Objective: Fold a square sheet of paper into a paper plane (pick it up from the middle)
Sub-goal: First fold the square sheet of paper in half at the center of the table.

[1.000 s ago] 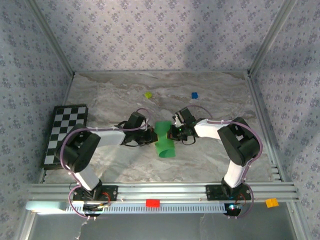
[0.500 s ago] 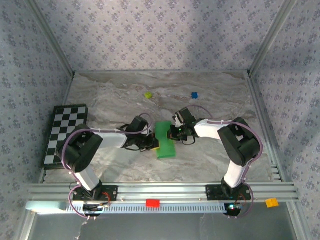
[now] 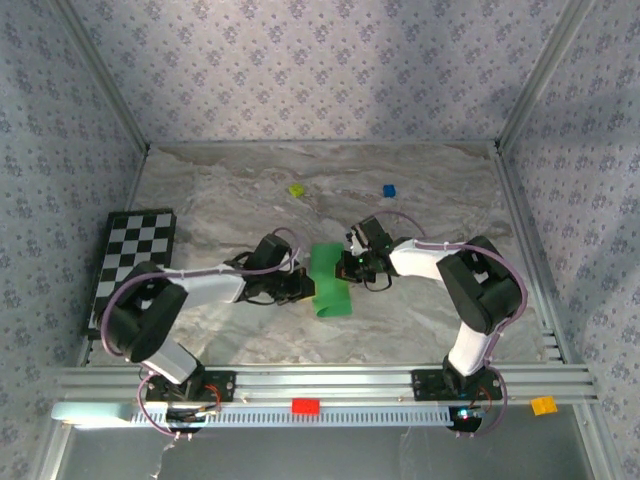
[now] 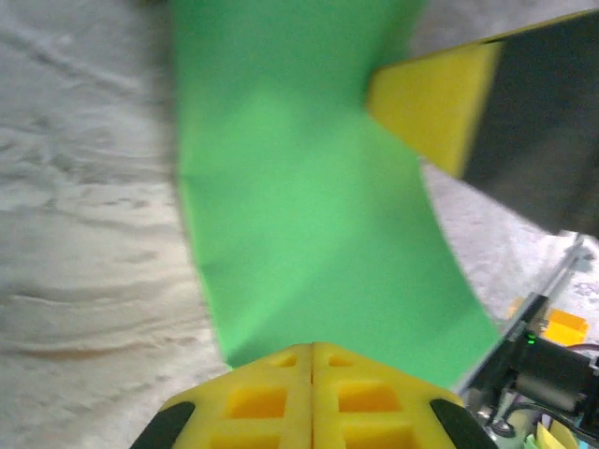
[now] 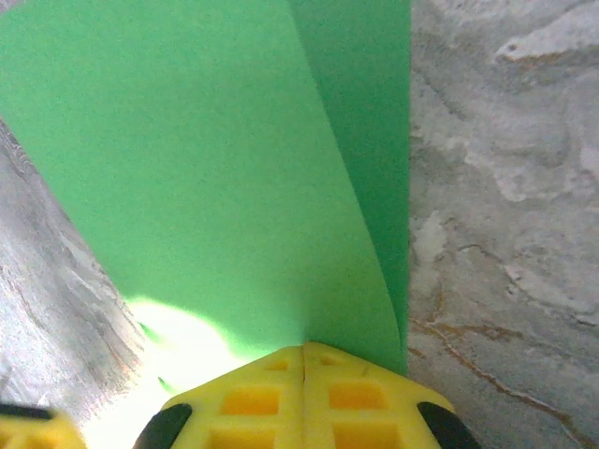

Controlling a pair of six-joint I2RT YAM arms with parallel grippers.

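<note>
The square sheet of paper (image 3: pixel 329 284) is bright green, folded into a narrow band that curls at mid-table. My left gripper (image 3: pixel 304 288) touches its left edge. In the left wrist view its yellow jaws (image 4: pixel 313 348) are pressed together with the paper (image 4: pixel 309 196) running out from their tip. My right gripper (image 3: pixel 347 266) holds the band's upper right edge. The right wrist view has those jaws (image 5: pixel 303 348) shut on the paper (image 5: pixel 206 178), a crease rising from the tip. The right gripper's yellow fingers (image 4: pixel 432 110) show at the top right of the left wrist view.
A black-and-white checkerboard (image 3: pixel 130 266) lies at the left table edge. A tiny yellow-green block (image 3: pixel 296 189) and a blue block (image 3: pixel 389 190) sit farther back. A red block (image 3: pixel 305 406) and an orange block (image 3: pixel 543 405) rest on the front rail (image 3: pixel 380 382).
The green band lay flatter half a second ago and now bows and curls again at its near end. The left arm's elbow has swung down and left. The right arm has stayed put.
</note>
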